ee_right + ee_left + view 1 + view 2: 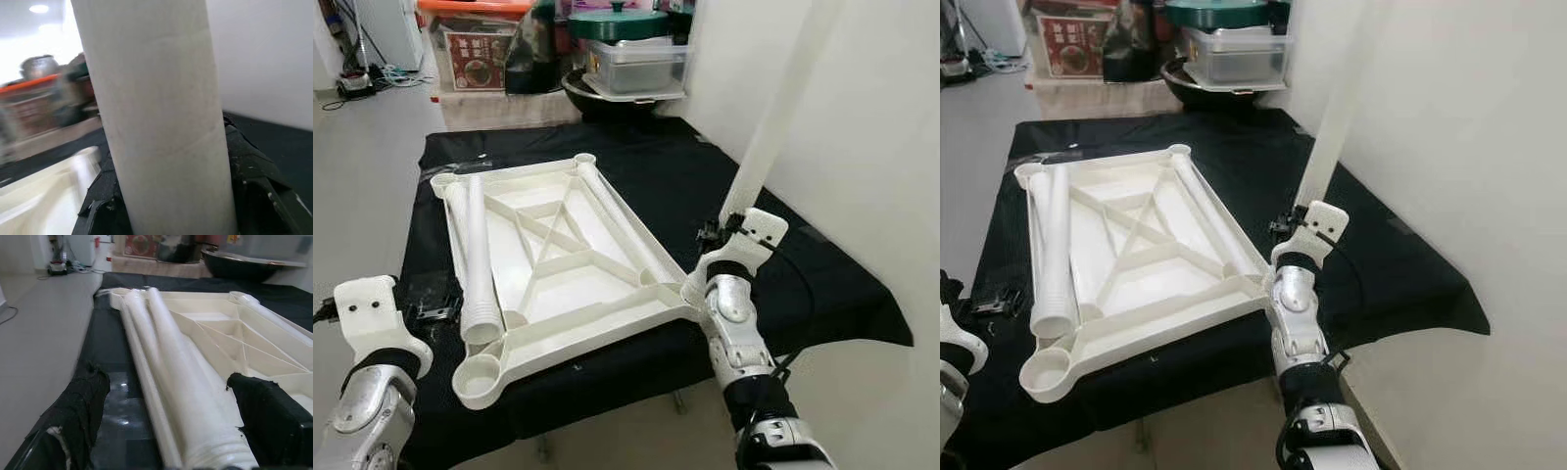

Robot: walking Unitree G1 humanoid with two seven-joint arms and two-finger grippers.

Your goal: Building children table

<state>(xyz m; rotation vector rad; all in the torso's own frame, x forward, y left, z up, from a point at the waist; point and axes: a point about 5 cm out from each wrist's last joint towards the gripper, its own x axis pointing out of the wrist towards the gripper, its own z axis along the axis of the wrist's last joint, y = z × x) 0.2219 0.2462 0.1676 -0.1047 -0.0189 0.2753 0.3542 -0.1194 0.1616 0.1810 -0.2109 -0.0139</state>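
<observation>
Right gripper [717,238] clamps one leg [773,127] (three lie flat).

A black cloth [822,284] covers the low surface and hangs over its near edge. Behind it, on a low stand, stands a clear plastic box [636,67] with a dark green lid [617,22] lying on top of it, and under the box sits a wide black bowl [607,98]. To the left of these is a carton with a red picture [475,59] under an orange lid [475,8]. Some cables [372,76] lie on the grey floor [362,166] far left. A white wall [862,127] is at the right
</observation>
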